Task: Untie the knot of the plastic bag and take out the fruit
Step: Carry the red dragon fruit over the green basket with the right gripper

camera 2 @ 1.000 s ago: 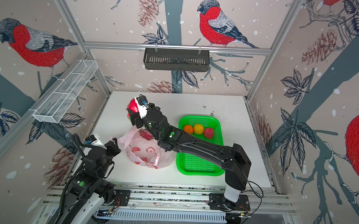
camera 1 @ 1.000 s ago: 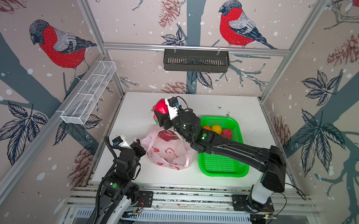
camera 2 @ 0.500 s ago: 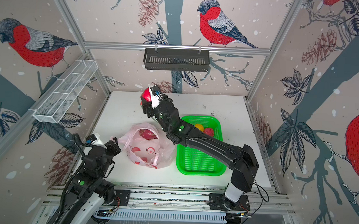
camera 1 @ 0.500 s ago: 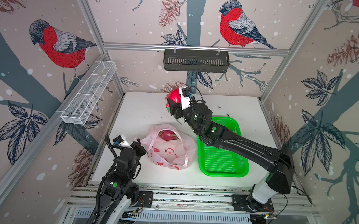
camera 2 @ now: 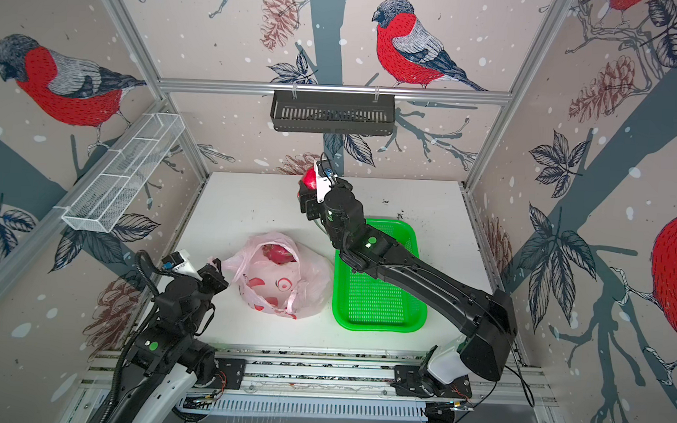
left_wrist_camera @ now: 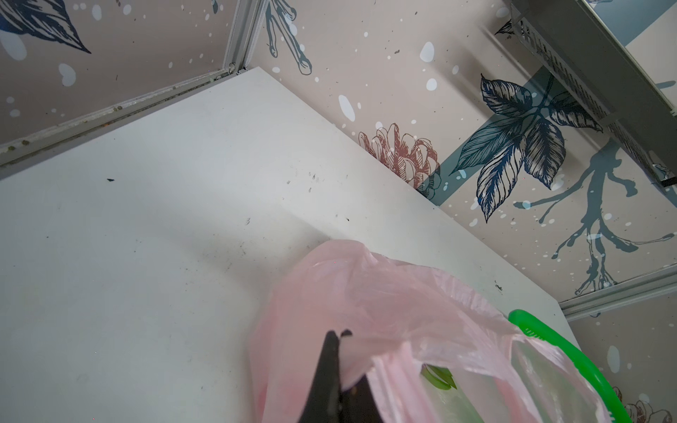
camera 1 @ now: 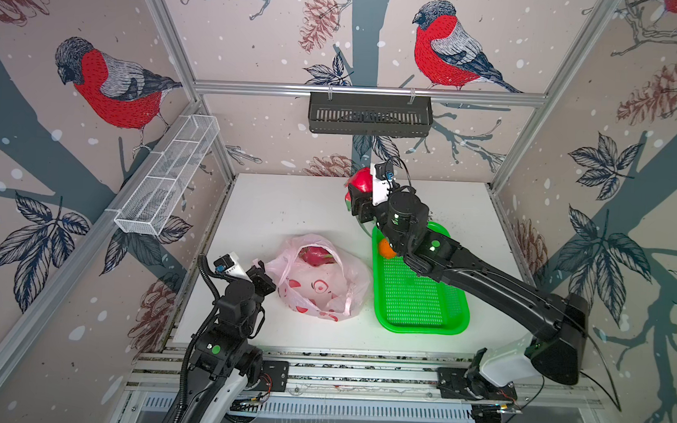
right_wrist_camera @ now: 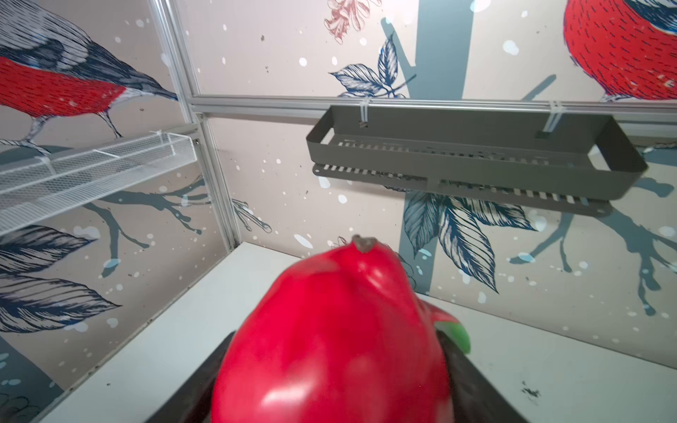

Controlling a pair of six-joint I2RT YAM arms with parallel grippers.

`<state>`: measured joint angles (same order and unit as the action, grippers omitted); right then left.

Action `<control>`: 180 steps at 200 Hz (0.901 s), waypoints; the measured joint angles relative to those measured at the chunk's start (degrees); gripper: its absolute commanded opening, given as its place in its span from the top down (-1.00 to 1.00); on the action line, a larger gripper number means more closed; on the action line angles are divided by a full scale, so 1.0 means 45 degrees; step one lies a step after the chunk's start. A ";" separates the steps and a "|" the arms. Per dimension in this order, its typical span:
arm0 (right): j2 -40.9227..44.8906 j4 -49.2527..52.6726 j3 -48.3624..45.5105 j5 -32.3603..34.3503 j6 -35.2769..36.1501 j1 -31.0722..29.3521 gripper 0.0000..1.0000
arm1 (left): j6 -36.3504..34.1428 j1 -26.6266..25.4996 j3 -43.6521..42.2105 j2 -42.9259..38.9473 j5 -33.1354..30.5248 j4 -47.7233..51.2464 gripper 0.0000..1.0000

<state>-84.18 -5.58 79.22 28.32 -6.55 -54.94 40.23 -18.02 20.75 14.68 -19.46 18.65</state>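
- The white table [camera 1: 289, 206] carried the whole scene. The green tray [camera 1: 419, 304] sat on its right half, and the plastic bag [camera 1: 324, 291] lay just beside the tray's left rim, near the front edge.
- The plastic bag lay slumped, its mouth gaping upward and toward the front. No knot could be made out in its loose handles, so the untying looked done.
- The right gripper [camera 1: 358, 190] hung above the far part of the table, just past the tray's far left corner. Its jaws were spread wide around a dragon fruit [camera 1: 360, 178] and clamped it on both flanks, as the right wrist view showed.
- The dragon fruit's long axis ran out along the jaws, stem end pointing away from the wrist toward the back wall. From the claw the tray lay below, toward the front and to the right, and a drop-off would probably turn on that offset.
- The left gripper [camera 1: 263, 272] sat low at the bag's left edge, its fingers pressed together on a fold of the pink plastic. It was much the nearer claw to the bag.
- A second dragon fruit [camera 1: 316, 255] showed inside the bag's open mouth, near the left gripper and well apart from the right one.
- An orange [camera 1: 386, 249] rested in the tray's far left corner, partly under the right arm [camera 1: 484, 280]. Any other fruit in the tray was hidden by that arm.
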 measured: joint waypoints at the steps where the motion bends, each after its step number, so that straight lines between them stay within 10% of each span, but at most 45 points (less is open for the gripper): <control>1: 0.0024 0.0019 -0.0019 0.0015 -0.0010 0.0000 0.66 | 0.0000 0.0000 0.0000 -0.0005 0.0005 0.0000 1.00; 180: 0.2603 0.4765 -0.3993 0.0384 -0.5557 0.0753 0.66 | -0.0855 0.0000 -0.0034 -0.0087 0.0325 0.0005 1.00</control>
<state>-72.47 15.86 61.25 30.04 -31.55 -51.55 36.38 -18.02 20.60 14.28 -18.00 18.68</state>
